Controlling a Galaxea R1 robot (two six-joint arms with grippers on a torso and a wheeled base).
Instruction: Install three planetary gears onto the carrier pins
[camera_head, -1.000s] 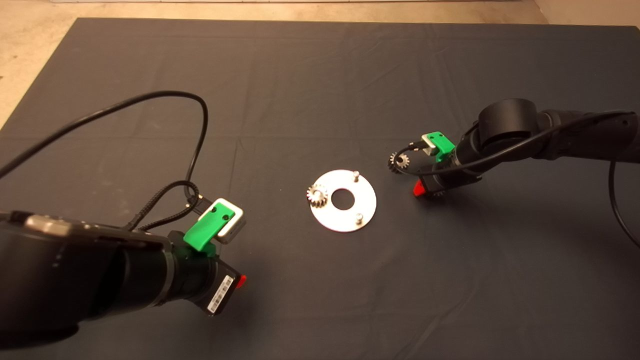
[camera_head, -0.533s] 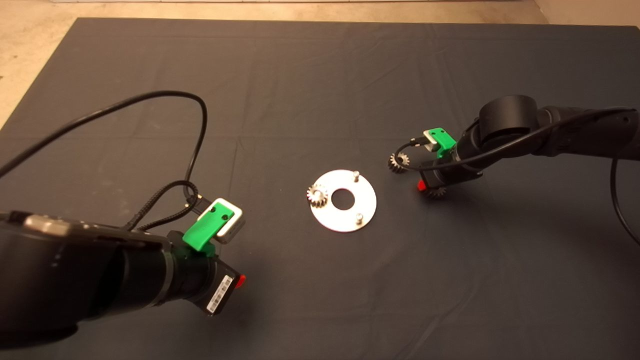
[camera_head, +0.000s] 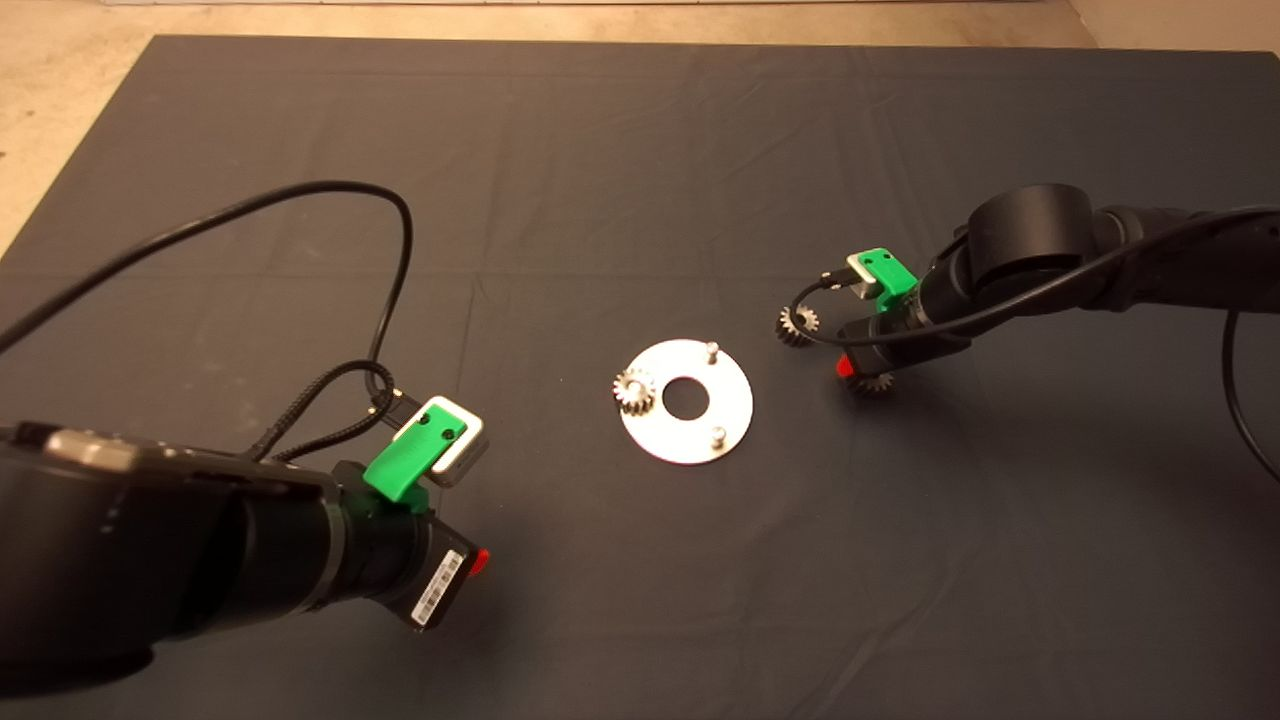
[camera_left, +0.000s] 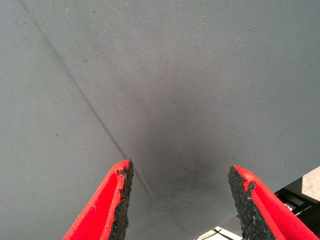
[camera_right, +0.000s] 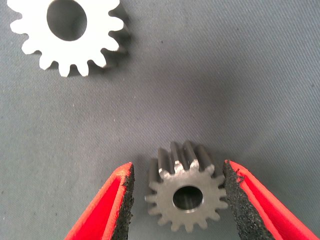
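The round silver disc (camera_head: 735, 395) lies mid-mat with two bare carrier pins (camera_head: 712, 349) (camera_head: 717, 434). One planetary gear (camera_head: 634, 390) sits on the disc's left pin. A second gear (camera_head: 797, 325) lies flat on the mat right of the disc; it also shows in the right wrist view (camera_right: 70, 30). My right gripper (camera_head: 860, 372) is low over the third gear (camera_head: 873, 384). In the right wrist view that gear (camera_right: 186, 192) lies flat between the open fingers of my right gripper (camera_right: 177, 167), close to one pad. My left gripper (camera_left: 180, 195) is open and empty over bare mat at lower left (camera_head: 478, 562).
The dark mat (camera_head: 640, 180) covers the table; bare floor shows past its far and left edges. A black cable (camera_head: 395, 260) loops above the left arm. A thinner cable (camera_head: 815, 300) curls by the right wrist, near the loose gear.
My right gripper has risen slightly, staying over the third gear. The left arm, the disc and the other gears have not moved.
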